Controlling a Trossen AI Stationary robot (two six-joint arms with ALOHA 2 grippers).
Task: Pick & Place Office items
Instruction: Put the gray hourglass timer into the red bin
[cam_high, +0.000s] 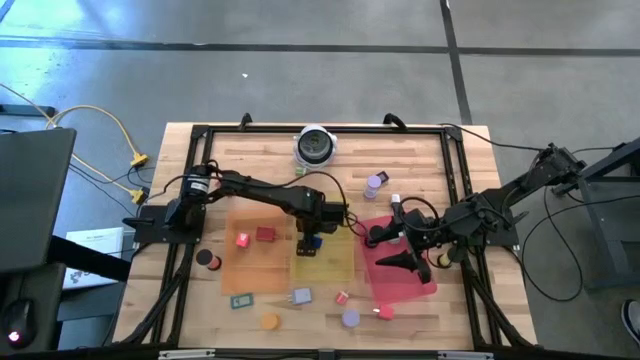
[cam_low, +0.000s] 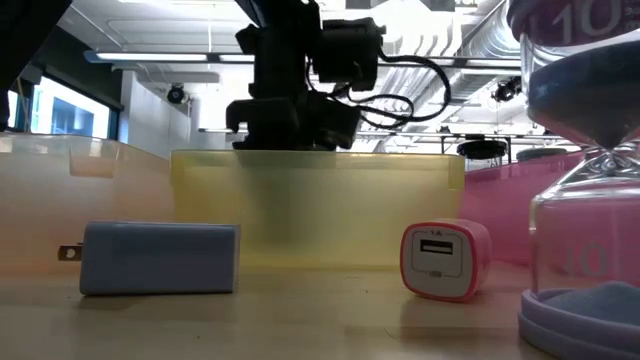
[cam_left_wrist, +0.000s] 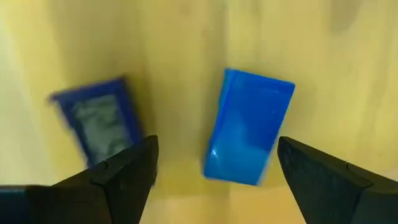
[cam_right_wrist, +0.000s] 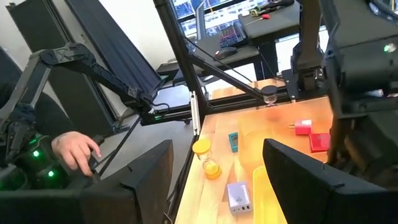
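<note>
Blue block (cam_left_wrist: 249, 127) lies loose between my left end effector (cam_left_wrist: 217, 180) fingers, spread wide to straddle it | second blue piece (cam_left_wrist: 99, 124) just outside | right end effector (cam_right_wrist: 217, 180) waits open farther off.

Three flat trays are counted on the surface: an orange tray (cam_high: 235, 268), a yellow tray (cam_high: 338, 266) and a red tray (cam_high: 408, 286). Two blue blocks are seen in the left wrist view, a bright blue block (cam_left_wrist: 249, 127) and a darker blue block (cam_left_wrist: 99, 124). Two purple round pieces (cam_high: 375, 182) (cam_high: 350, 318) are counted, one orange round piece (cam_high: 270, 321) and one black disc (cam_high: 207, 258). One teal block (cam_high: 240, 300), one grey-blue charger (cam_high: 301, 297), three pink chargers and one red block (cam_high: 265, 234) are found. One silver-and-black round object (cam_high: 315, 145) is counted.
</note>
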